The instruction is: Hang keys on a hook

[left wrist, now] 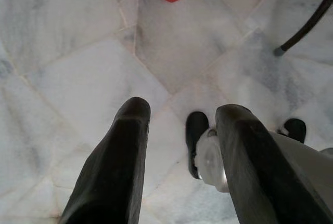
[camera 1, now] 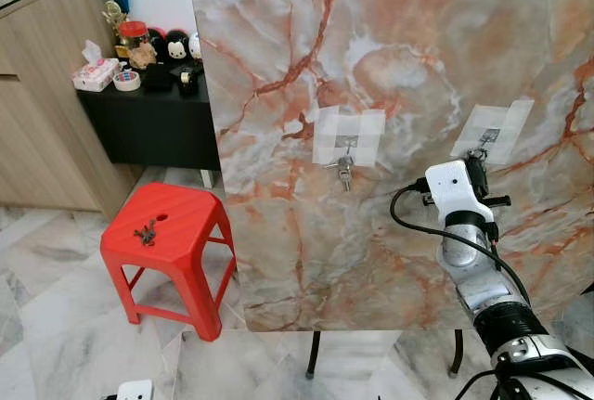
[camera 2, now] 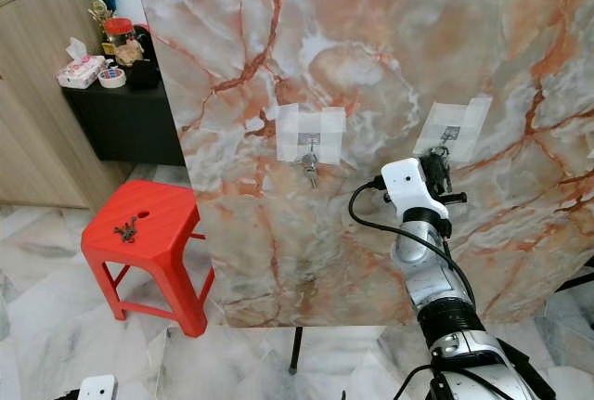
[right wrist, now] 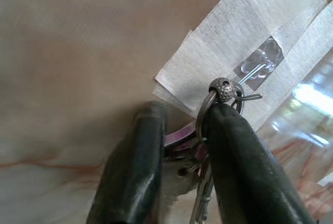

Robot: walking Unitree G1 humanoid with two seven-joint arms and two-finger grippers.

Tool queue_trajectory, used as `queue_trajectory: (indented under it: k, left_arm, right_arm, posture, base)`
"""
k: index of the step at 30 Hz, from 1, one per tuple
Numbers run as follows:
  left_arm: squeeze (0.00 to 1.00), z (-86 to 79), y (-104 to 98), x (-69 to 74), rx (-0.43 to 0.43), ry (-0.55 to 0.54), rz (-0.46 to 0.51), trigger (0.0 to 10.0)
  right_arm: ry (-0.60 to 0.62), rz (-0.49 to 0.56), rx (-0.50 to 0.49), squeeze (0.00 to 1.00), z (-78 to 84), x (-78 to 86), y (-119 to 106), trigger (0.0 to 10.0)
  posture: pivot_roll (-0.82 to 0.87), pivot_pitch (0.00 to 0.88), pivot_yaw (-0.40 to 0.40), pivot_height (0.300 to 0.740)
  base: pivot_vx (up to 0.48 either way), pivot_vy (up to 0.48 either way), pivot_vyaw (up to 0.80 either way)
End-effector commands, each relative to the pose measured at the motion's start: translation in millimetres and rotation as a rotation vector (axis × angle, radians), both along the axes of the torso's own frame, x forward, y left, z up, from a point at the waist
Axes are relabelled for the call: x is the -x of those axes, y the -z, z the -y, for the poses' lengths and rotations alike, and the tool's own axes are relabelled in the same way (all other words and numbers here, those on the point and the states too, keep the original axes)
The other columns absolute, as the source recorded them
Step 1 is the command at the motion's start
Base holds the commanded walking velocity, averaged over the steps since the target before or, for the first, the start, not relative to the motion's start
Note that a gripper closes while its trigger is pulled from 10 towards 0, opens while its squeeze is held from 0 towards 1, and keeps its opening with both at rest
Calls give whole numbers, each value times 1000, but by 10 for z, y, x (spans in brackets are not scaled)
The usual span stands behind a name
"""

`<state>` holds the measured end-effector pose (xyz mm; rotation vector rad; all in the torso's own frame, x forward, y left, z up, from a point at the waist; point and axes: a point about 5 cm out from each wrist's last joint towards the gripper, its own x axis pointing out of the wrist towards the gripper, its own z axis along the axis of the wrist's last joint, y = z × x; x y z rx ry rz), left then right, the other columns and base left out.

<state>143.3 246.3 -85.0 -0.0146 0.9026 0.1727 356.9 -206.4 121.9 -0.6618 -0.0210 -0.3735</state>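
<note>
An upright marble-patterned board (camera 1: 390, 75) carries two taped hooks. My right gripper (camera 1: 478, 173) is raised to the right hook (right wrist: 256, 70) and is shut on a bunch of keys (right wrist: 179, 140). The key ring with its metal bead (right wrist: 222, 89) touches the hook's wire; I cannot tell whether the ring is over it. Another bunch of keys (camera 1: 345, 170) hangs from the left hook. A third bunch (camera 1: 146, 232) lies on the red stool (camera 1: 186, 224). My left gripper (left wrist: 182, 112) is moving, open, over the floor.
The board stands on thin black legs (camera 1: 312, 355) over a marble tile floor. To its left are a black low table (camera 1: 139, 117) with small items and a wooden cabinet (camera 1: 42, 94). A black cable (camera 1: 418, 228) loops off my right wrist.
</note>
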Motion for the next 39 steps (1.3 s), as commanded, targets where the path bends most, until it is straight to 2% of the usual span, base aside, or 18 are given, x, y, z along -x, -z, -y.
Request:
queue_trajectory:
  k: [1, 7, 13, 18, 21, 22, 23, 25, 27, 30, 31, 32, 33, 35, 39]
  left_arm:
    - [0, 86, 33, 22, 12, 6, -11, 10000]
    - [0, 191, 46, -20, 20, 15, -10, 10000]
    - [0, 141, 34, -28, 16, 12, -14, 10000]
    - [0, 57, 24, 8, 9, 4, -17, 10000]
    - [0, 34, 25, 31, 7, 0, -18, 10000]
    - [0, 34, 25, 31, 7, 0, -18, 10000]
    - [0, 31, 28, 42, 7, -1, -19, 10000]
    - [0, 36, 31, 51, 8, -2, -20, 10000]
    - [0, 43, 34, 54, 9, -2, -20, 10000]
    - [0, 60, 39, 54, 11, 2, -21, 10000]
    - [0, 62, 39, 53, 8, 9, -23, 10000]
    - [0, 62, 39, 53, 8, 9, -23, 10000]
    - [0, 60, 39, 52, 6, 16, -26, 10000]
    - [0, 59, 38, 50, 5, 24, -29, 10000]
    - [0, 61, 39, 45, 3, 40, -39, 10000]
  right_arm:
    - [-7, -10, -12, 0, -23, 16, 41, 10000]
    - [12, 92, -16, 0, -3, 47, -55, 10000]
    - [32, 186, -24, 0, 31, 58, -175, 10000]
    - [15, 188, -32, 0, 12, 63, -168, 10000]
    - [-62, 114, -115, 0, -60, 114, -6, 10000]
    - [-62, 114, -115, 0, -60, 114, -6, 10000]
    - [-95, 5, -243, 0, -78, 188, 224, 10000]
    - [-61, -86, -403, 0, -22, 320, 480, 10000]
    - [-45, -125, -478, 0, 21, 421, 624, 10000]
    - [16, -202, -530, 0, 149, 650, 882, 10000]
    - [52, -262, -576, 0, 198, 770, 1033, 10000]
    - [52, -262, -576, 0, 198, 770, 1033, 10000]
    - [84, -318, -676, 0, 208, 874, 1187, 10000]
    - [102, -372, -742, 0, 207, 958, 1313, 10000]
    - [197, -573, -876, 0, 173, 1296, 1699, 10000]
  posture:
    - [60, 0, -47, 713]
    - [60, 0, -47, 713]
    - [60, 0, -47, 713]
    - [62, 0, -48, 713]
    - [62, 0, -52, 713]
    - [62, 0, -52, 713]
    - [61, 0, -55, 713]
    - [63, 0, -57, 713]
    - [64, 0, -58, 713]
    - [56, 0, -52, 713]
    - [47, 0, -43, 713]
    - [47, 0, -43, 713]
    - [31, 0, -33, 713]
    - [18, 0, -25, 713]
    - [9, 0, -11, 713]
  base:
    - [0, 0, 0]
    - [0, 0, 0]
    - [0, 0, 0]
    - [0, 0, 0]
    - [0, 0, 0]
    - [0, 0, 0]
    - [0, 0, 0]
    - [0, 0, 0]
    - [0, 0, 0]
    - [0, 0, 0]
    - [0, 0, 0]
    - [0, 0, 0]
    - [0, 0, 0]
    - [0, 0, 0]
    - [0, 0, 0]
